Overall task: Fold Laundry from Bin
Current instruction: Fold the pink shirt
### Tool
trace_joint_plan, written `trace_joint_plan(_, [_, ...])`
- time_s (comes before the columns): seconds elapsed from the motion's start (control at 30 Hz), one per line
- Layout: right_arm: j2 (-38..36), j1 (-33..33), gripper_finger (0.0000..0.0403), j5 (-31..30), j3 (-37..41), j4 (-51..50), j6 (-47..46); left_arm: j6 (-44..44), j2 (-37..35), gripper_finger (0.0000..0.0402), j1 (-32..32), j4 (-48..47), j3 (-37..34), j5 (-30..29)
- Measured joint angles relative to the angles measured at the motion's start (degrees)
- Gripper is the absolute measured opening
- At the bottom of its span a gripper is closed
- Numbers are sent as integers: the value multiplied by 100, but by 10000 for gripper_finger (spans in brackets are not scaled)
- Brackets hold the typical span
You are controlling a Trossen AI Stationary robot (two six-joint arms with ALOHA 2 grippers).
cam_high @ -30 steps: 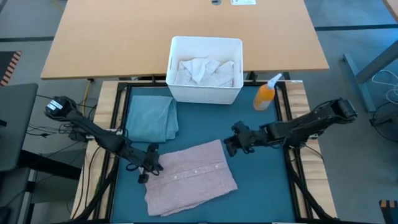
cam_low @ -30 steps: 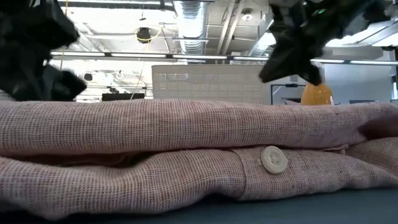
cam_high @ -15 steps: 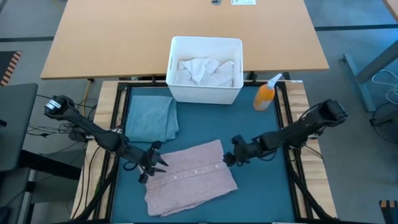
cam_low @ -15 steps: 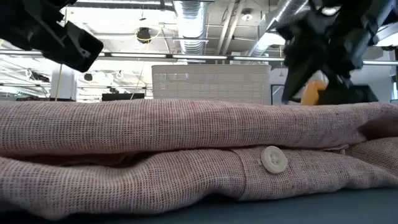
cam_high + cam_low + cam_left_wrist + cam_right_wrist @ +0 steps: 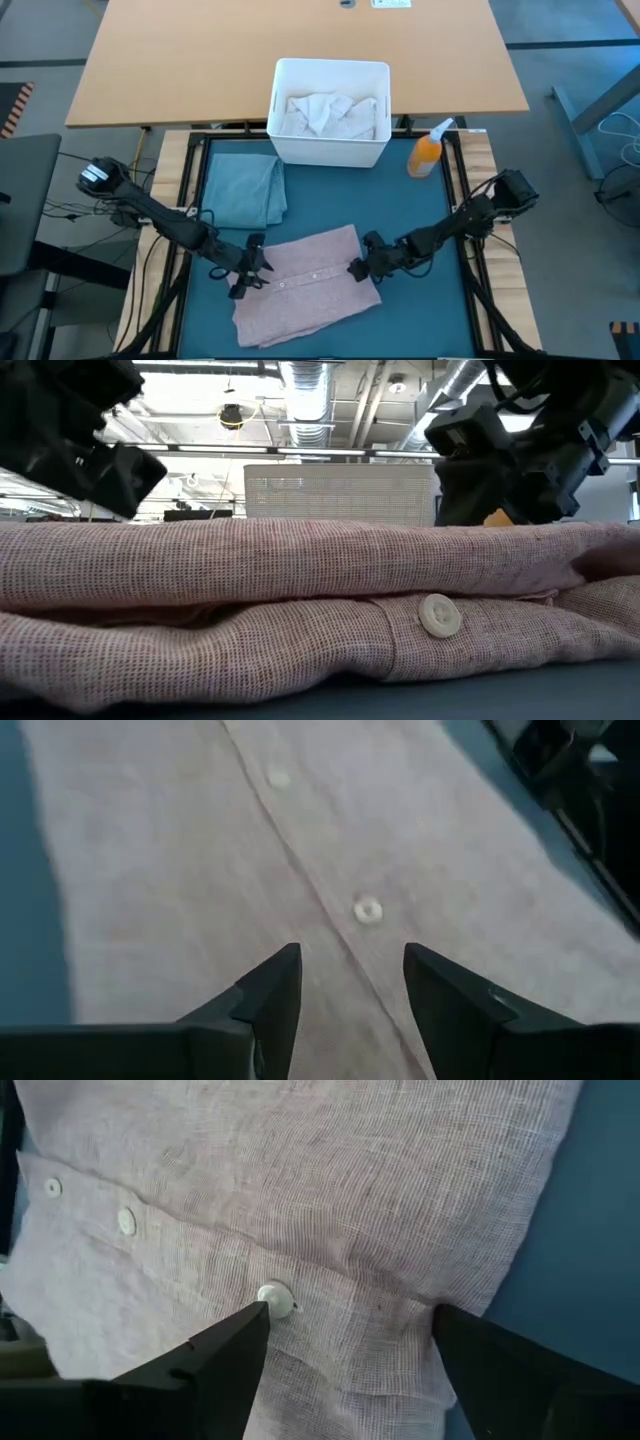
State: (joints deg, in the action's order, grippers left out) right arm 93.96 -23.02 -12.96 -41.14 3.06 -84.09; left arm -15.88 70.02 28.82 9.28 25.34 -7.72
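Note:
The dusty pink buttoned shirt [image 5: 305, 288] lies folded on the teal mat [image 5: 420, 310], its button strip running across it [image 5: 440, 616]. My left gripper [image 5: 254, 270] hangs open just above the shirt's left part, fingers either side of the button strip [image 5: 350, 975]. My right gripper [image 5: 356, 269] stands wide open at the shirt's right edge [image 5: 350, 1330], a button between its fingers. The white bin [image 5: 330, 150] at the mat's far edge holds white laundry [image 5: 330, 113]. My right gripper slants down from the table's right over the shirt's right edge [image 5: 470, 1295], fingers spread either side of a button [image 5: 275, 1295]. Whether the fingertips touch the cloth, I cannot tell.
A folded teal cloth [image 5: 243, 192] lies on the mat's far left. An orange spray bottle [image 5: 428, 152] stands right of the bin. Bare mat shows right of the shirt and along the near edge. A wooden table [image 5: 200, 60] lies beyond the bin.
My left gripper has opened at the shirt's left edge and edged a little onto the shirt. My right gripper has sunk and travelled toward the table's near edge, rolling as it went, down to the shirt's right edge. The shirt lies as before.

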Motion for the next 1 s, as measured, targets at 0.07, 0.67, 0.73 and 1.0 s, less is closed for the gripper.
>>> trace_joint_plan(0.07, [-19,-44,303,-261,2,-26,172,-117,244,167,7,65,-2,187])
trace_joint_plan(0.67, [-1822,75,80,-430,19,-1381,1310,-278,2780,167,-498,2204,417,664])
trace_joint_plan(0.73, [-1826,27,113,-360,15,-1667,922,-230,2845,167,-502,2131,530,801])
trace_joint_plan(1.0, [-1360,-142,263,-36,102,-2082,340,-194,2804,167,-498,1864,616,882])
